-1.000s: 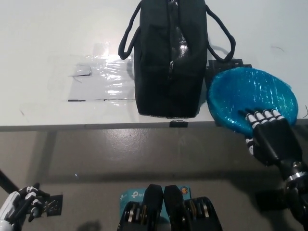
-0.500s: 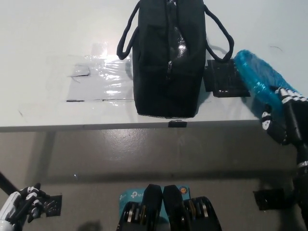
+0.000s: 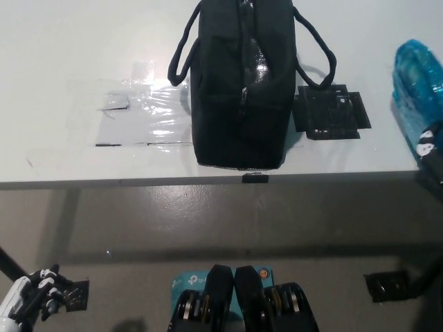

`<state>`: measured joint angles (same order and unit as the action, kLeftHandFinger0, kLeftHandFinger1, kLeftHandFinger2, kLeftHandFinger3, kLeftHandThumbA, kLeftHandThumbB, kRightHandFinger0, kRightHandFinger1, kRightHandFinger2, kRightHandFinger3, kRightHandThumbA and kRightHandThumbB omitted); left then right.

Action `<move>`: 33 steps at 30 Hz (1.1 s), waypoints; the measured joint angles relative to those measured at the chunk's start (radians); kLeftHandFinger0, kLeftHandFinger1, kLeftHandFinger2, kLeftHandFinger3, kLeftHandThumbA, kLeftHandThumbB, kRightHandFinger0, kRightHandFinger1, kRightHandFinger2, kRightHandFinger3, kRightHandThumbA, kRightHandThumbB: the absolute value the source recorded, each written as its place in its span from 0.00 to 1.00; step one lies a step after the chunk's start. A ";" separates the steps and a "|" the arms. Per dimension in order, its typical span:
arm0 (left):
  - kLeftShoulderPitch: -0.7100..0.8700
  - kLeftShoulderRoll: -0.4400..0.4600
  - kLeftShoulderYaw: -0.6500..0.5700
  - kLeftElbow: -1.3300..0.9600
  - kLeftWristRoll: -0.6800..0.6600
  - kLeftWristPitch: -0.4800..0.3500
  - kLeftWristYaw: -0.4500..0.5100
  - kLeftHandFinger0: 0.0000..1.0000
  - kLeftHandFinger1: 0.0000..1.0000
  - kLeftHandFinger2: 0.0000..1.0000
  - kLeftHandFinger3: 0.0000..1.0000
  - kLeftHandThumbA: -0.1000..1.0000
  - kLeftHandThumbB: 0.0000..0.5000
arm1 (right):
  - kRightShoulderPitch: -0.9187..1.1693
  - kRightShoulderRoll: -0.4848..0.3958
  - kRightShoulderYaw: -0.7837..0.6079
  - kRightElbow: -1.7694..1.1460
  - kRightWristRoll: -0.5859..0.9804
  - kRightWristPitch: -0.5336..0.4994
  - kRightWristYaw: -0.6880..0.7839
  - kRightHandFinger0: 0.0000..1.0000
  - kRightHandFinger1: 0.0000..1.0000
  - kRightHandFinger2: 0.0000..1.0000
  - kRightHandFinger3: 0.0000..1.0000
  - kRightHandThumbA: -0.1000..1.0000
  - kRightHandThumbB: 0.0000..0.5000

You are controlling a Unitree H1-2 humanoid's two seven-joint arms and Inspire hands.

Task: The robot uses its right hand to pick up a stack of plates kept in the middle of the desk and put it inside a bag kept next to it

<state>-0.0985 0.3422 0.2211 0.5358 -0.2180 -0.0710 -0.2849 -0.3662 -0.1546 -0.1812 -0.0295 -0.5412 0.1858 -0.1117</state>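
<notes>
A stack of blue plates [image 3: 417, 93] in clear wrap hangs tilted on edge at the far right, lifted off the desk. My black right hand [image 3: 430, 153] is shut on its lower edge and is mostly cut off by the picture's right border. The black bag [image 3: 242, 79] stands in the middle of the white desk [image 3: 69, 62], with its loop handles to either side; whether its top is open I cannot tell. My white left hand [image 3: 31, 294] rests at the bottom left, below the desk, fingers curled on nothing.
A black cross-shaped mat [image 3: 331, 113] lies bare on the desk just right of the bag. Clear tape patches [image 3: 138, 114] shine to the bag's left. The desk's front edge [image 3: 208, 181] runs across the middle, with grey floor below.
My right hand lifted the plate stack off the black mat, tipped it on edge and carried it right and up to the picture's border. The mat is now uncovered.
</notes>
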 measured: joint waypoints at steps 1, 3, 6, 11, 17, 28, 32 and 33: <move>0.000 0.000 0.000 0.000 0.000 0.000 0.000 0.03 0.26 0.42 0.52 0.59 1.00 | -0.008 0.012 -0.026 -0.010 0.035 0.022 0.009 0.00 0.01 0.46 0.44 0.00 0.26; 0.000 0.000 0.000 0.000 0.000 0.000 0.000 0.03 0.26 0.43 0.52 0.59 1.00 | -0.017 0.024 -0.057 -0.020 0.076 0.048 0.020 0.00 0.00 0.45 0.42 0.00 0.27; 0.001 0.000 0.000 0.000 0.000 0.000 0.000 0.04 0.27 0.45 0.53 0.59 1.00 | -0.031 0.038 -0.097 -0.034 0.130 0.083 0.034 0.00 0.00 0.42 0.40 0.00 0.25; 0.001 0.000 -0.001 0.000 0.000 0.000 0.000 0.05 0.28 0.46 0.54 0.60 1.00 | -0.065 0.063 -0.151 -0.056 0.230 0.152 0.062 0.00 0.00 0.36 0.41 0.00 0.37; 0.001 0.001 -0.003 0.000 0.000 -0.001 0.000 0.05 0.28 0.46 0.54 0.61 1.00 | -0.154 0.076 -0.181 -0.084 0.341 0.231 0.090 0.00 0.00 0.37 0.43 0.00 0.40; 0.004 0.004 -0.008 -0.002 0.000 -0.014 0.000 0.05 0.27 0.46 0.53 0.60 1.00 | -0.341 0.085 -0.156 -0.137 0.443 0.281 0.100 0.00 0.00 0.35 0.32 0.00 0.46; 0.005 0.004 -0.008 -0.002 0.000 -0.015 -0.001 0.06 0.29 0.45 0.53 0.60 1.00 | -0.364 0.091 -0.152 -0.137 0.457 0.289 0.096 0.00 0.00 0.36 0.28 0.00 0.40; 0.005 0.005 -0.008 -0.002 0.000 -0.015 -0.001 0.06 0.28 0.44 0.53 0.60 1.00 | -0.371 0.091 -0.150 -0.136 0.458 0.290 0.095 0.00 0.00 0.36 0.26 0.00 0.38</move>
<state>-0.0936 0.3468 0.2129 0.5338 -0.2180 -0.0861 -0.2854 -0.7369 -0.0632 -0.3317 -0.1659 -0.0833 0.4755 -0.0168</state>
